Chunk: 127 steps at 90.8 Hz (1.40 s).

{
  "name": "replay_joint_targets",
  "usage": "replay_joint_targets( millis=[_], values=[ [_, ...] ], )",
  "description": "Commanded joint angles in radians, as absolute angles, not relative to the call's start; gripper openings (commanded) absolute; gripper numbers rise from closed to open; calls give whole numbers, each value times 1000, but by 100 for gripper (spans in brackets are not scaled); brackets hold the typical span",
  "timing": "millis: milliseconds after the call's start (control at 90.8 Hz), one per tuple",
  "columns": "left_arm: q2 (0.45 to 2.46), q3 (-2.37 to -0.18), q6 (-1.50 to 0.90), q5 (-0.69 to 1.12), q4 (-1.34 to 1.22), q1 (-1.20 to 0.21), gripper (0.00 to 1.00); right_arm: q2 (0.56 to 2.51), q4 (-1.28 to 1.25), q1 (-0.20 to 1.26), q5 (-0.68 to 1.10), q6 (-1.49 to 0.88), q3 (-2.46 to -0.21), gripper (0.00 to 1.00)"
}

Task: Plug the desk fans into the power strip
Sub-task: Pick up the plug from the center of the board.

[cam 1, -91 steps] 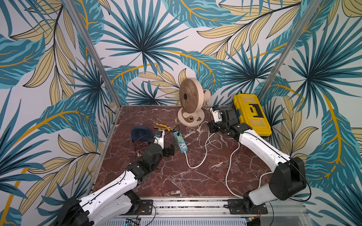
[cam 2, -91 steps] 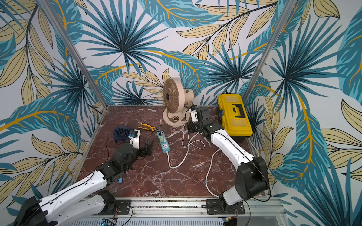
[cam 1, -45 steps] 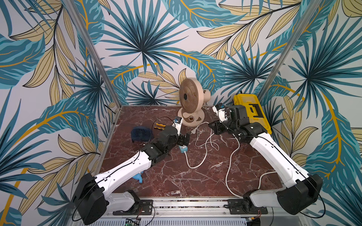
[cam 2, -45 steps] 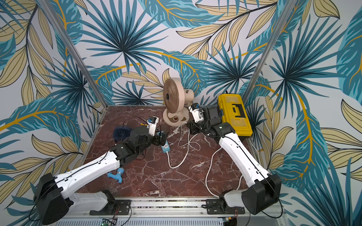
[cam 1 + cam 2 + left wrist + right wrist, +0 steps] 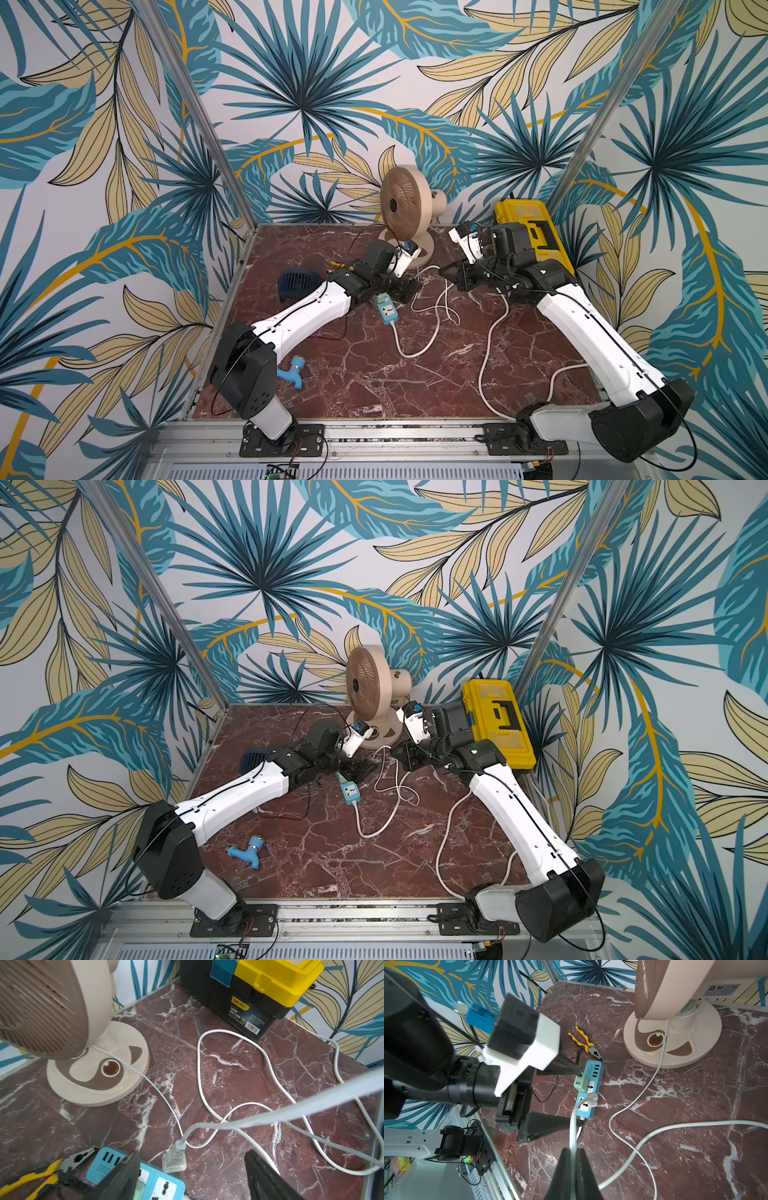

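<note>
The beige desk fan (image 5: 405, 210) (image 5: 370, 685) stands at the back of the table. Its thin white cord (image 5: 572, 1126) runs to a translucent plug (image 5: 174, 1160) (image 5: 591, 1098) at the edge of the light blue power strip (image 5: 385, 309) (image 5: 349, 792) (image 5: 153, 1183) (image 5: 588, 1088). My left gripper (image 5: 409, 286) (image 5: 191, 1153) is open, and its fingers (image 5: 124, 1176) straddle the strip's end and the plug. My right gripper (image 5: 451, 276) (image 5: 572, 1150) is shut on the fan cord a short way behind the plug. I cannot tell whether the plug's pins touch a socket.
A green adapter (image 5: 581, 1083) sits in the strip's other socket. Yellow pliers (image 5: 584, 1042) lie beside the strip, and a yellow toolbox (image 5: 534, 232) stands at the back right. A dark blue small fan (image 5: 295, 282) and a blue fitting (image 5: 293, 370) lie on the left. The strip's white cord (image 5: 415, 353) loops across the marble.
My left arm has stretched from the near left to the power strip. My right gripper has hardly moved.
</note>
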<state>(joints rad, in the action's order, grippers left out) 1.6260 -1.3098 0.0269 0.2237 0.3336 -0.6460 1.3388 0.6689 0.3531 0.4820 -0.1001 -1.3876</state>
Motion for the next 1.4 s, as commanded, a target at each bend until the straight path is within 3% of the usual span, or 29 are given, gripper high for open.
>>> replay_joint_targets(
  millis=[0,165,430,815,991,1069,1157,1388],
  values=[
    [1640,-1361,64,306,347,-639,77,1340,695,352,524,-90,-1415,0],
    [1682,-1399,67,279,335,-640,72,1353,689,352,555,-98,-1419,0],
    [1732,-1467,93,293,335,-638,56,1372,697,352,572,-100,-1422,0],
    [1731,-1496,94,330,377,-639,0,1413,706,352,502,-79,-1420,0],
    [1729,-1528,94,315,439,-640,0,1432,716,352,383,-55,-1417,14],
    [1733,-1565,84,283,498,-639,0,1439,722,351,285,-48,-1416,30],
    [1740,-1610,47,239,551,-640,0,1448,724,351,193,-52,-1419,41],
    [1761,-1710,-175,145,627,-640,0,1347,621,350,240,-105,-1349,57]
  ],
)
